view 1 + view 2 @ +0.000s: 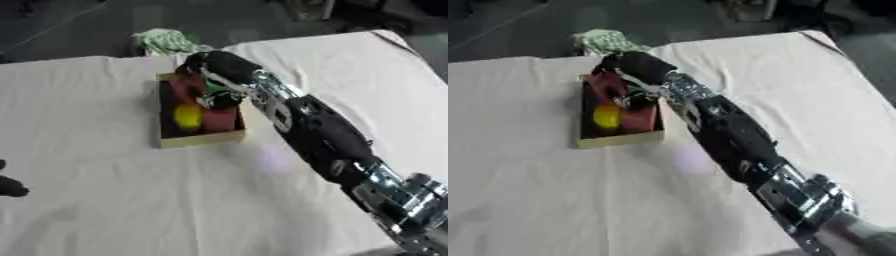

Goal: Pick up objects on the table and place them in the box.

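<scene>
A shallow tan box [201,139] with a dark inside sits on the white cloth at the table's middle back. In it lie a yellow round object [187,116], a red block-like object [220,119] and another red object [186,88] at the far end. My right arm reaches in from the lower right, and its black hand [219,65] hovers over the box's far end, right above a bit of green, with the far red object between its fingers. Whether it grips that object is hidden. A dark bit of my left hand [10,187] shows at the left edge.
A green-and-white bundle [164,41] lies just beyond the table's far edge, behind the box. The white cloth [131,200] covers the table; dark floor lies past its far edge. My right forearm [319,132] crosses the table's right half.
</scene>
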